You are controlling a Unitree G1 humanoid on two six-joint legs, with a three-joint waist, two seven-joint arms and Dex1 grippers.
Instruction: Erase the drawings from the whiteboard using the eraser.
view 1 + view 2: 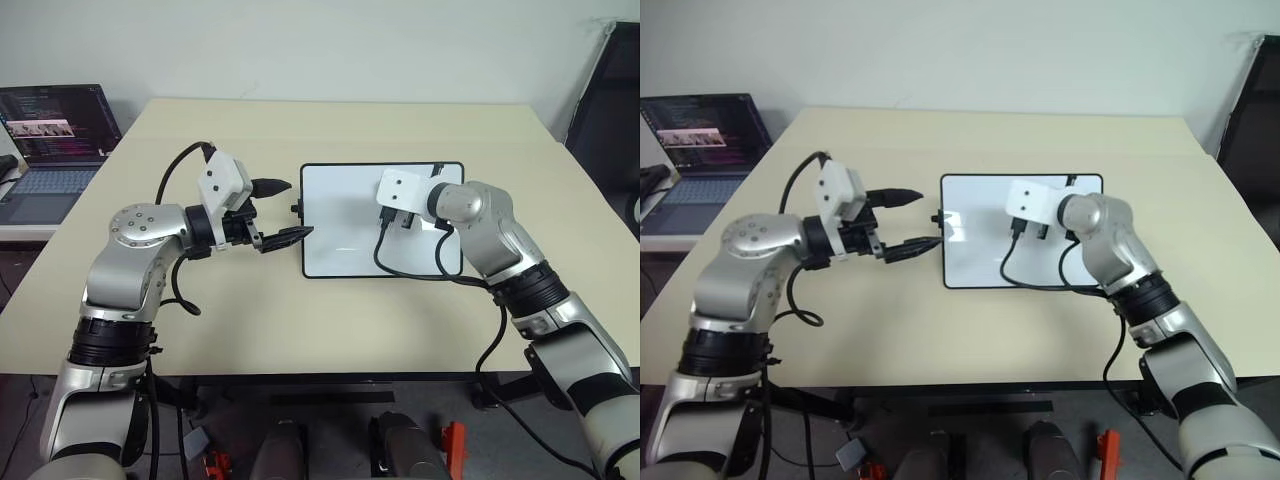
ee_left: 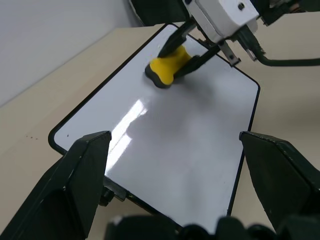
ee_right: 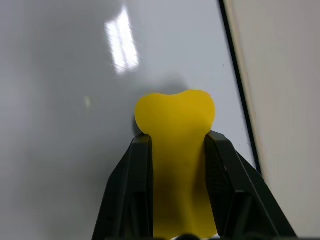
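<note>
The whiteboard (image 1: pixel 345 225) lies flat on the beige table, its black frame running round a glossy white face. The drawings are out of view; the face that shows is plain white with a glare streak. My right gripper (image 3: pixel 178 140) hangs over the board's right half, shut on the yellow eraser (image 2: pixel 167 67). The eraser's dark underside is at or just above the surface; I cannot tell whether it touches. My left gripper (image 1: pixel 283 210) stands open at the board's left edge, one finger on each side of the small black knob (image 1: pixel 297 209).
An open laptop (image 1: pixel 50 140) sits on a lower side table at the far left. A large black panel (image 1: pixel 610 90) stands past the table's right corner. The right arm's black cable (image 1: pixel 410 272) loops over the board's near edge.
</note>
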